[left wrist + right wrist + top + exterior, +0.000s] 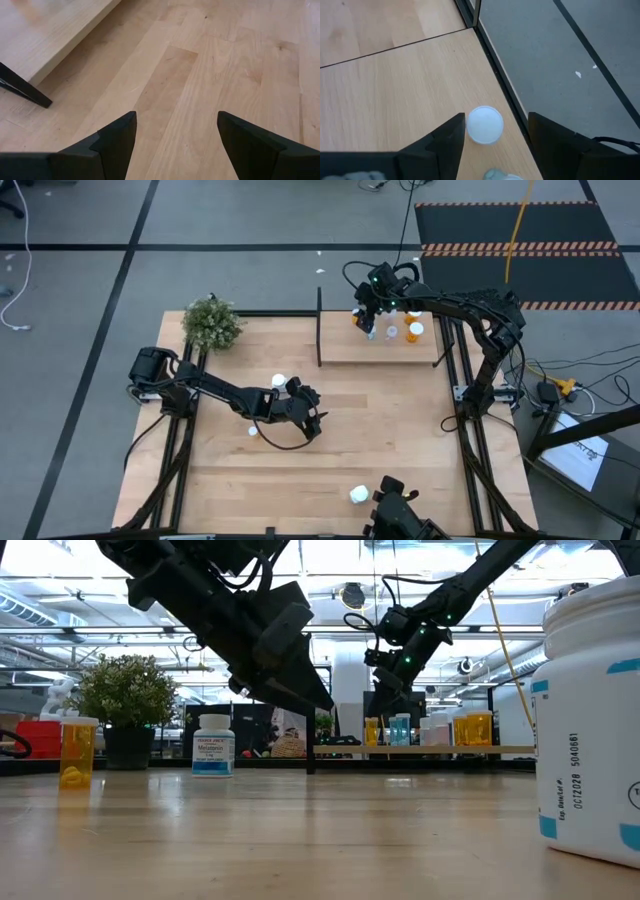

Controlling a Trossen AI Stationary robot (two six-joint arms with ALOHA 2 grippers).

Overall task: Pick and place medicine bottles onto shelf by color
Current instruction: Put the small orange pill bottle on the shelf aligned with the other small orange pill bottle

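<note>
Light wooden shelf [350, 350] raised at the desk's far edge, thin black post at its left corner. On it, upright: orange bottles [415, 332] toward the right, small pale-blue bottles [391, 332] beside them. On the desk: white bottle [279, 382] standing mid-left, another white cap [254, 430] just nearer, large white bottle [359, 495] by the near edge. In the low view, orange bottle [77, 751] upright far left.

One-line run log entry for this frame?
right gripper: over shelf, jaws open above white-capped bottle | left gripper: mid-table, jaws open, empty
</note>
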